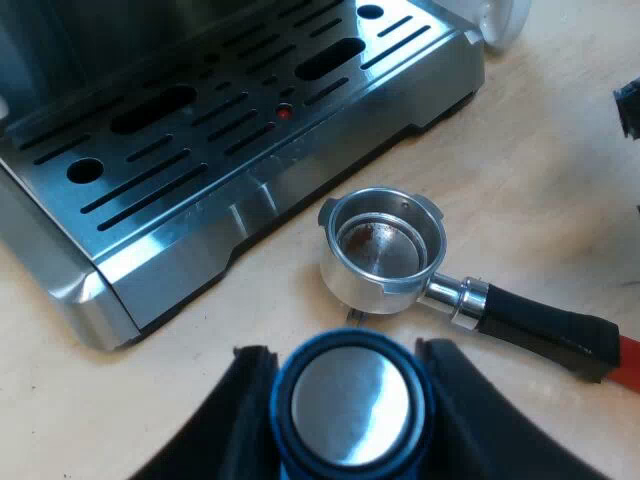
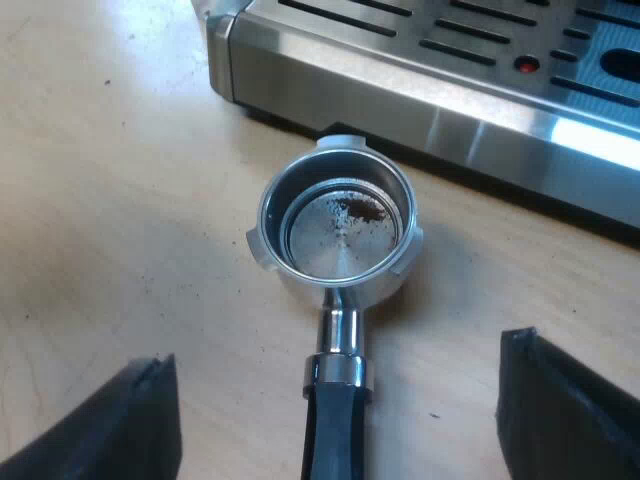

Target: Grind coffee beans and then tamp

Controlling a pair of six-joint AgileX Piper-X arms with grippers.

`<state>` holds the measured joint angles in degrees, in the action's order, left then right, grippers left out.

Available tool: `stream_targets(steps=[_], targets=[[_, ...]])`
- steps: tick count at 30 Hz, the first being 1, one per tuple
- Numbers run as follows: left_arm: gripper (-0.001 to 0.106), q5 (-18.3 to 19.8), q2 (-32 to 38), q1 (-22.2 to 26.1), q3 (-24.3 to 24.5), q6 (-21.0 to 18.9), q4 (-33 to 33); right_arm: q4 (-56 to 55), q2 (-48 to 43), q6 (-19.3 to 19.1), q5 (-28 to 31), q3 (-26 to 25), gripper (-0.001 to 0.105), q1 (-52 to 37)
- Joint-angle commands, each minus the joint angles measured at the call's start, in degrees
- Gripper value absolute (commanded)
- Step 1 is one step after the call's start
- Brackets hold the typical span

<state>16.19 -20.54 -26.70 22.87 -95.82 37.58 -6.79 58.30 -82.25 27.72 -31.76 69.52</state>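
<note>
The metal holder (image 1: pixel 383 250) lies loose on the wooden table beside the espresso machine's drip tray (image 1: pixel 230 130), its dark handle (image 1: pixel 545 325) ending in red. Its basket (image 2: pixel 340 235) holds only a few brown coffee specks. My left gripper (image 1: pixel 345 400) is shut on the blue tamper (image 1: pixel 348 405), whose round metal face points up above the table a short way from the holder. My right gripper (image 2: pixel 340 420) is open, its two black fingers (image 2: pixel 110 425) standing wide apart on either side of the holder's handle (image 2: pixel 332 430), not touching it.
The drip tray's slotted steel grate (image 2: pixel 480 50) with a small red indicator (image 1: pixel 284 112) runs close by the holder. A white object (image 1: pixel 500 20) stands at the tray's far corner. Bare wooden table (image 2: pixel 110 200) surrounds the holder.
</note>
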Motion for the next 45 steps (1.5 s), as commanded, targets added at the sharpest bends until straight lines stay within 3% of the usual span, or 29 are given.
stream_targets(steps=[1,9,13,15,24,34,45], targets=[[0.019,0.46,0.36,-0.26,0.66,-0.33,-0.22,4.96,-0.37,-0.17,0.34,2.76,0.067,-0.19],[0.019,0.46,0.36,-0.26,0.66,-0.33,-0.22,11.25,-0.48,-0.85,0.34,7.01,0.067,-0.19],[0.019,0.46,-0.59,-0.26,0.97,-0.33,-0.33,11.25,-0.06,-7.15,0.34,7.14,0.067,-0.19],[0.019,0.98,-1.87,-0.26,1.16,-0.33,-0.56,11.75,-0.07,-8.07,0.34,7.14,0.067,-0.19],[0.019,2.66,-11.09,-0.48,3.48,-0.33,-7.79,13.45,-0.07,-8.06,-1.11,7.14,0.067,-0.19],[0.019,2.90,-23.17,-8.91,6.64,1.45,-14.83,13.45,-0.07,-7.96,-1.10,7.14,0.067,-0.19],[0.019,2.78,-32.91,-11.46,9.68,2.85,-22.95,13.45,-0.07,-7.96,-1.10,7.14,0.067,-0.19]])
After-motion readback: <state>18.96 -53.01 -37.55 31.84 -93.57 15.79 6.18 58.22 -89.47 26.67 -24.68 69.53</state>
